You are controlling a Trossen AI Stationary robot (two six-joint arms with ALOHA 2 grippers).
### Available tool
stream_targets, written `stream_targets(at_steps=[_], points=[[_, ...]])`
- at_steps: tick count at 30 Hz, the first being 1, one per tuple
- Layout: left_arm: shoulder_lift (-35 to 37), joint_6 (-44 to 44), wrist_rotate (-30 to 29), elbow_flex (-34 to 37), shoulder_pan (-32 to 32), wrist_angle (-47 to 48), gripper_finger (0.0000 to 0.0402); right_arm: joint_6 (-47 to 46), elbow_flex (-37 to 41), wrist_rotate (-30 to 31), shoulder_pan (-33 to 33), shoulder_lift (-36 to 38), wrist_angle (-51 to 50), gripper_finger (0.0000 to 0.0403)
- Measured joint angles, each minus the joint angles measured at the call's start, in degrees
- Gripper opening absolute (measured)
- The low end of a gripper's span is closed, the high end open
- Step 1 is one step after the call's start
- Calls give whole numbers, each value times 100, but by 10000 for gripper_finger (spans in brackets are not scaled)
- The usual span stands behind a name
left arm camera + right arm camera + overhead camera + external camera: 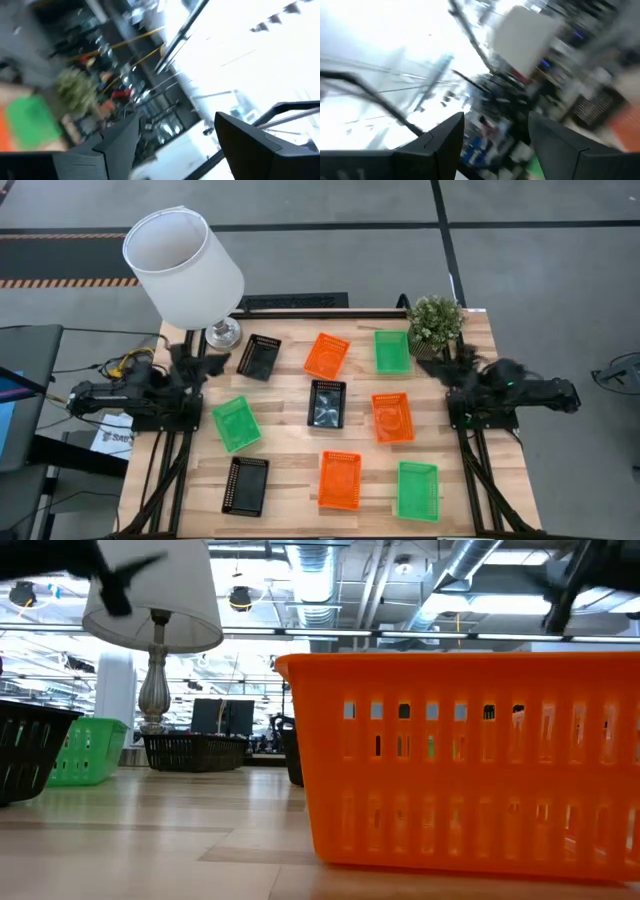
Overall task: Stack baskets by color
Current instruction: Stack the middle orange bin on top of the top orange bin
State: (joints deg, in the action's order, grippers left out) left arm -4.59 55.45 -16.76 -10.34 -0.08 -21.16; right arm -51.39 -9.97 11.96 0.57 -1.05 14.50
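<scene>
Nine baskets lie single and apart on the wooden table [290, 470]; none is stacked yet, so the sorting looks unstarted. The three black baskets sit near the far edge by the lamp [259, 356], at the table's middle [326, 403], and at the near edge toward the left side [245, 485]. The orange ones lie at the far edge's middle [326, 355], right of the middle [392, 418] and at the near edge [340, 479]. The green ones lie far right by the potted plant [392, 351], at the left edge [236, 424] and near the near right corner [417, 490].

The left gripper [205, 363] is moving fast, folded back at the far left corner beside the lamp [185, 265], its jaws wide apart and empty; the right gripper [447, 367] is moving fast at the far right edge next to the potted plant [436, 319], likewise spread and holding nothing.

A sound first step, I judge, is to pick one colour and a fixed base basket; each arm should take the baskets on its own side; grip a long rim wall, lift clear of neighbours, align the long sides with the base, and lower squarely so it nests.
</scene>
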Motion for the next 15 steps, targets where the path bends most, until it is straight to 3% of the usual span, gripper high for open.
stream_targets(at_steps=[6,10,15], points=[[-1214,-894,52,-1675,0,790,251,814,-1731,97,67,-596,-1902,244],[-2276,-715,88,-3035,0,2726,251,645,-3002,128,65,-1578,-4224,243],[-3567,79,174,-4755,0,5039,251,-666,-4286,-181,56,-3010,-6800,243]])
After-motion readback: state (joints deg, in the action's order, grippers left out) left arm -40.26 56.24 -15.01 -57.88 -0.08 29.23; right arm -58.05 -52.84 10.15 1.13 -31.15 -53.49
